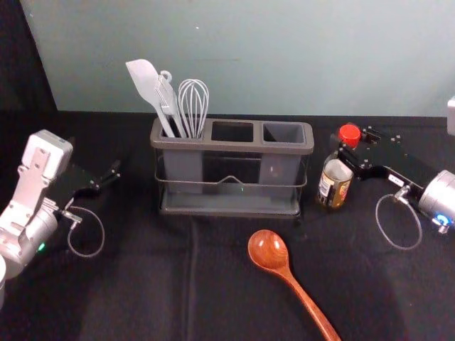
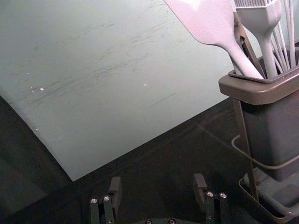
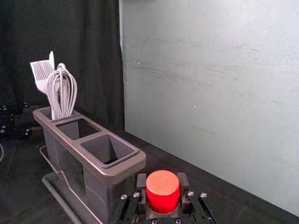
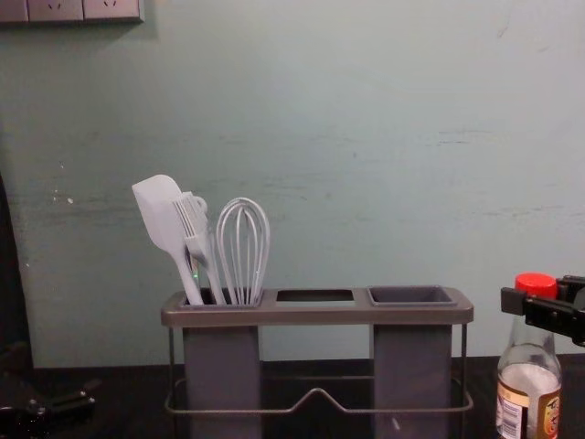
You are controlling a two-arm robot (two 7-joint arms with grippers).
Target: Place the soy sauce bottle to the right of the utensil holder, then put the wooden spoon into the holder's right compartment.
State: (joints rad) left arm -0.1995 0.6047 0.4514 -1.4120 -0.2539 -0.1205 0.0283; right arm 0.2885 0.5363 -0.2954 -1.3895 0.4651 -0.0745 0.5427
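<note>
One clear, red-capped bottle (image 4: 528, 375) is upright in the right pincer (image 1: 348, 147).

The left arm (image 1: 39, 167) reaches in from the head view's left edge, the left gripper (image 1: 115, 173) pointing inward, its fingers (image 2: 115, 189) spread wide. Opposite, the right arm (image 1: 439, 197) comes in from the right edge, the right gripper (image 1: 347, 148) also pointing inward, its fingers (image 3: 183, 183) closed in a grip.
</note>
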